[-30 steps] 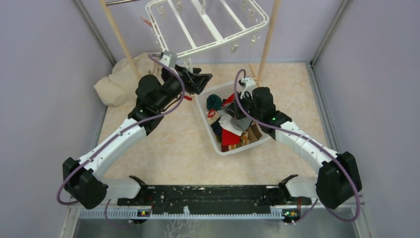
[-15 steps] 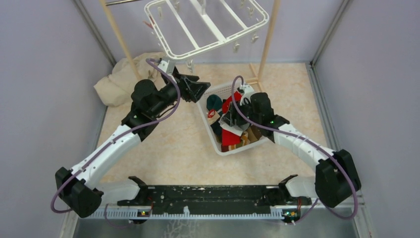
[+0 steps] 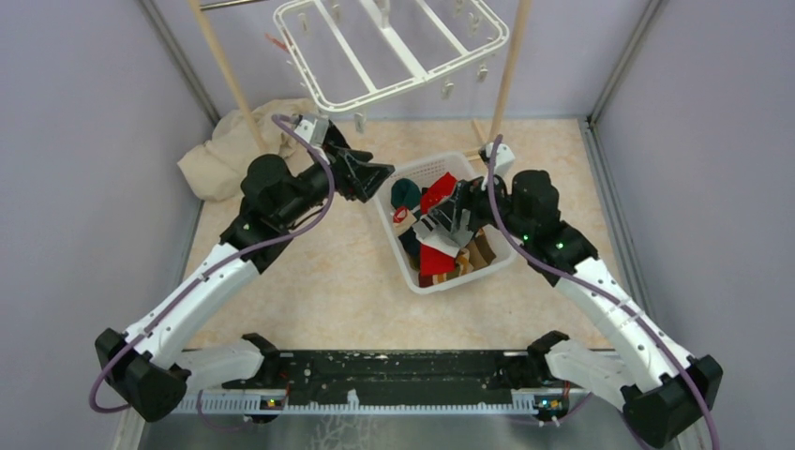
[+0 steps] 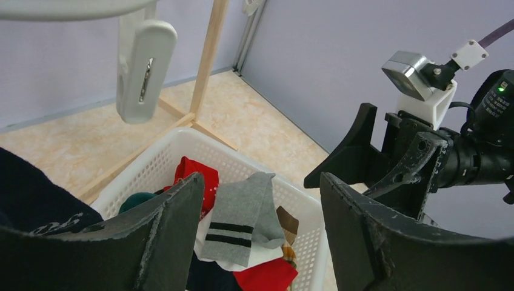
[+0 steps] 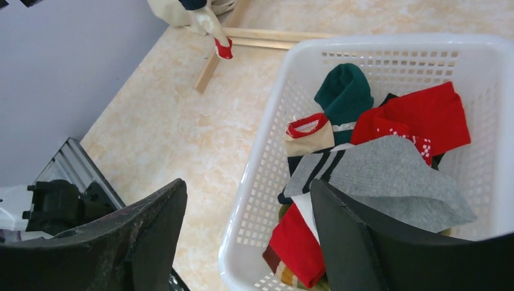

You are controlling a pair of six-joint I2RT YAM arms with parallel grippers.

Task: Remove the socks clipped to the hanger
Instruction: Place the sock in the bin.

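Both tools are standing released: the right tool (image 5: 248, 185) is hovering over the basket (image 5: 388, 41), right of its wrist view, where the socks (image 5: 418, 118) are lying heaped. The left tool (image 4: 259, 180) is waiting below a bare clip (image 4: 140, 70) of the hanger (image 4: 66, 6), upper left. Any remaining sock is probably best pinched just under its clip and drawn straight down.

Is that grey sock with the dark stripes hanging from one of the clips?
No, the grey striped sock lies loose on the pile inside the white basket, with no clip on it.
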